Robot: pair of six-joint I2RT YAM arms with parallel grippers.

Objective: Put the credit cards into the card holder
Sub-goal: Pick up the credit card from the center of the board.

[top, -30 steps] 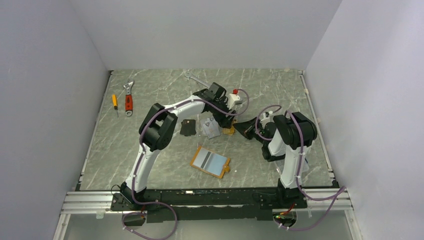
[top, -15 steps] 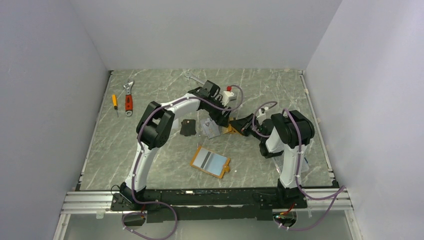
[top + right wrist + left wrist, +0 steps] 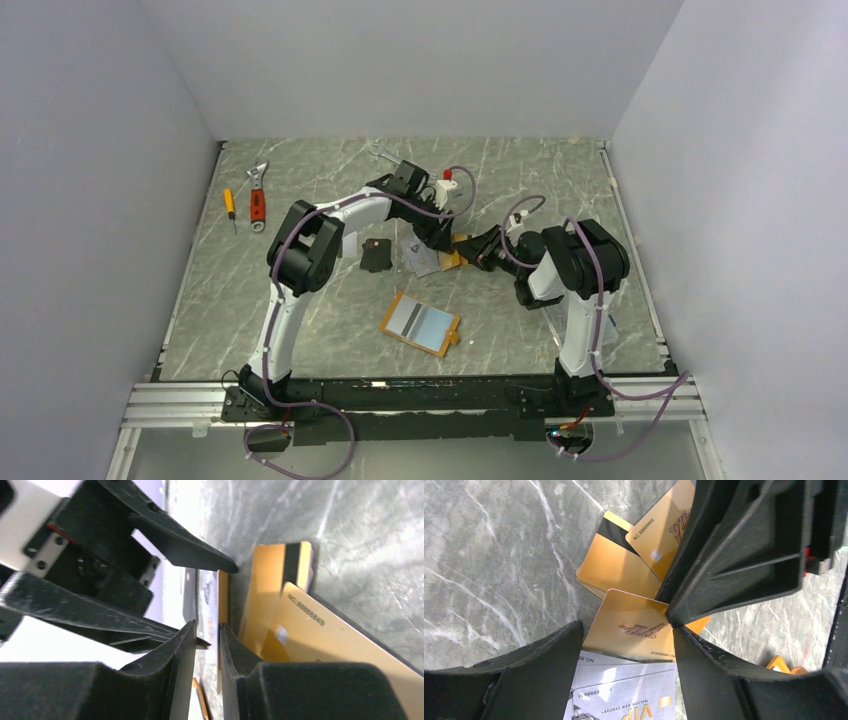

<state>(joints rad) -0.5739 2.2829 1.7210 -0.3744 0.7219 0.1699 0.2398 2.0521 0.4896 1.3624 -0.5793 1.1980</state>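
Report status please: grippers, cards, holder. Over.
Left gripper holding a gold card above others. Right gripper barely open at one card's edge. Card holder lies apart, untouched. Grippers crowd each other.

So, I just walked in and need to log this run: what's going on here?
Both robot arms are working at a loose pile of thin gold and silver plastic cards on the grey marble table. The left gripper holds a gold VIP card. The right gripper, jaws almost together, is at that card's edge; whether it actually grips is unclear. The orange leather-like card holder lies open nearer the arm bases, apart from the pile.
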